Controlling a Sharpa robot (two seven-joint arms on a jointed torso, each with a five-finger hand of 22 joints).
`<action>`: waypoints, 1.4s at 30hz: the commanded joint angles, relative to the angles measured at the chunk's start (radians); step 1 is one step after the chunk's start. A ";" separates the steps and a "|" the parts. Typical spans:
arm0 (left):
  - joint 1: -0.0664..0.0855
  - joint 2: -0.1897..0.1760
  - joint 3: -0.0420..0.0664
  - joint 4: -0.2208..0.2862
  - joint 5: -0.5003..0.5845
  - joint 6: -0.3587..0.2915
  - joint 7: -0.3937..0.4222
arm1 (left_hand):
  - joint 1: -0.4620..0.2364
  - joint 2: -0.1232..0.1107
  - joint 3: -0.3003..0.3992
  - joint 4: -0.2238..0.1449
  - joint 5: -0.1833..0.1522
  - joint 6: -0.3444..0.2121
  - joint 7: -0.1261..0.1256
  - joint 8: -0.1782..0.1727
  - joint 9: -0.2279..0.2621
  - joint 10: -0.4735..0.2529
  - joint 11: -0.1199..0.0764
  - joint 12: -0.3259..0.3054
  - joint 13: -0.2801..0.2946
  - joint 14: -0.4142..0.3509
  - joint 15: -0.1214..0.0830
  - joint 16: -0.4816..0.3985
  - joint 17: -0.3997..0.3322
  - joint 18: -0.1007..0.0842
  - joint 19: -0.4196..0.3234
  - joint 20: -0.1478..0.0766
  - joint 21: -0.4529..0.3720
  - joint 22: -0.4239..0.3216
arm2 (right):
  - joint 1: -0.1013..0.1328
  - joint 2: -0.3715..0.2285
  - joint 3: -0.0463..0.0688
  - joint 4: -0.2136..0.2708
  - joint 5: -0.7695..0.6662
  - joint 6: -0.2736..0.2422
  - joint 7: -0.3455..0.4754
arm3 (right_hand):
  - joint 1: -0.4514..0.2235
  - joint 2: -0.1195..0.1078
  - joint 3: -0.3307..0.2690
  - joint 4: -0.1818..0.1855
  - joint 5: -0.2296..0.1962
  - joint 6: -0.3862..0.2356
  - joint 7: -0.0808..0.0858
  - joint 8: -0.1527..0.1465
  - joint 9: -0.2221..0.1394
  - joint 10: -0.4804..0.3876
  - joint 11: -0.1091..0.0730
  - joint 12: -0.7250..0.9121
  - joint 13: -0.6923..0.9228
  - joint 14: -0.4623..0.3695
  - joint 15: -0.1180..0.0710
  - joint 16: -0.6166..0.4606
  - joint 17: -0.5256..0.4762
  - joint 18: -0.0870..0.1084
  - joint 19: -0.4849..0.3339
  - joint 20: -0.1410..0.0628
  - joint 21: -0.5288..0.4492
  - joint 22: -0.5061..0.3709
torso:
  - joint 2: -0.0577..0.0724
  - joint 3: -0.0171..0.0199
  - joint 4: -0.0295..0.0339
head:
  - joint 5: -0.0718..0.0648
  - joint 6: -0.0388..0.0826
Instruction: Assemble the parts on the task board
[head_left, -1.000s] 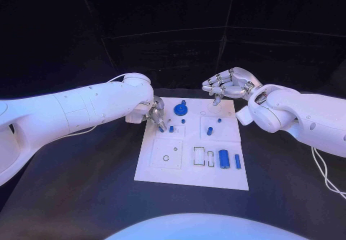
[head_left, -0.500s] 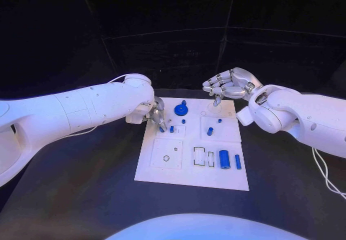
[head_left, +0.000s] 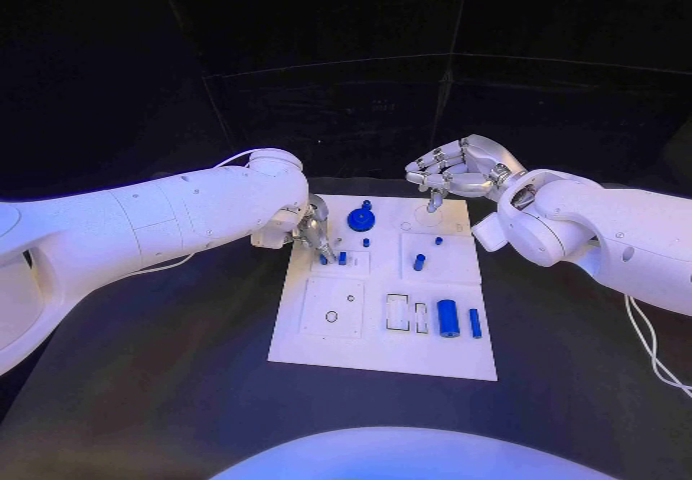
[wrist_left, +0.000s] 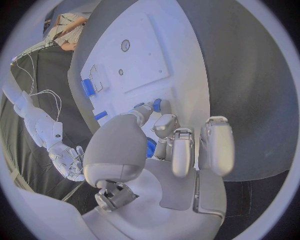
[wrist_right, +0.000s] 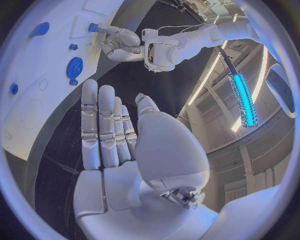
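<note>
The white task board (head_left: 378, 340) lies in the middle of the table. My left hand (head_left: 310, 232) is at the board's far left corner, thumb and a finger close together just above a small blue peg (head_left: 342, 258) that stands on the board; the left wrist view shows the peg (wrist_left: 156, 105) beyond the fingertips. My right hand (head_left: 454, 170) hovers over the board's far edge with its fingers (wrist_right: 100, 125) stretched side by side and nothing in them. A blue gear (head_left: 361, 218), several short pegs (head_left: 420, 263), a blue cylinder (head_left: 449, 318) and a slim bar (head_left: 475, 322) sit on the board.
The black table (head_left: 159, 400) surrounds the board on all sides. Empty recesses (head_left: 333, 300) and slots (head_left: 398, 310) mark the board's near half. A white cable (head_left: 642, 340) trails from my right arm at the right edge.
</note>
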 joint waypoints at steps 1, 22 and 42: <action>0.001 0.001 0.000 -0.002 -0.008 -0.003 -0.009 | -0.022 -0.001 -0.031 0.012 -0.002 0.006 0.003 -0.006 0.000 0.002 0.002 0.007 0.002 0.106 -0.002 0.003 0.263 0.003 0.028 0.000 0.007 0.092 | 0.002 0.000 0.001 0.003 -0.001 -0.006 0.005 | 0.009 -0.001 -0.003 0.001 0.005 -0.004 0.000 0.004 0.000 -0.009 0.000 0.004 -0.001 0.001 0.001 -0.004 0.002 0.012 0.007 -0.002 -0.003 -0.001 | -0.001 -0.0006 0.0005 | 0.000 -0.002; 0.001 -0.049 0.004 0.053 0.013 -0.116 0.002 | -0.051 -0.009 -0.218 0.104 -0.007 0.019 0.002 -0.020 0.006 0.002 0.001 0.009 0.002 0.106 -0.004 0.003 0.263 0.003 0.030 -0.002 0.006 0.097 | 0.002 0.003 0.001 -0.001 -0.001 -0.002 0.008 | 0.009 -0.001 -0.003 0.001 0.005 -0.004 0.000 0.004 0.000 -0.009 0.000 0.004 -0.001 0.001 0.001 -0.004 0.002 0.012 0.007 -0.002 -0.003 -0.001 | 0.000 -0.0013 0.0010 | -0.005 0.003; -0.006 -0.154 0.011 0.182 0.278 -0.621 0.562 | 0.324 0.038 -0.177 -0.013 0.009 -0.176 0.115 -0.187 -0.130 -0.411 0.098 -0.454 -0.464 -0.088 0.084 -0.358 -0.152 0.135 -0.281 0.066 -0.725 -0.475 | 0.001 0.017 0.000 -0.020 -0.002 -0.005 0.011 | 0.016 0.001 -0.001 0.002 0.008 -0.005 -0.001 0.006 0.000 -0.008 -0.001 0.005 -0.005 0.002 0.001 -0.004 0.003 0.012 0.009 -0.002 -0.004 -0.002 | -0.002 -0.0024 0.0015 | -0.023 0.030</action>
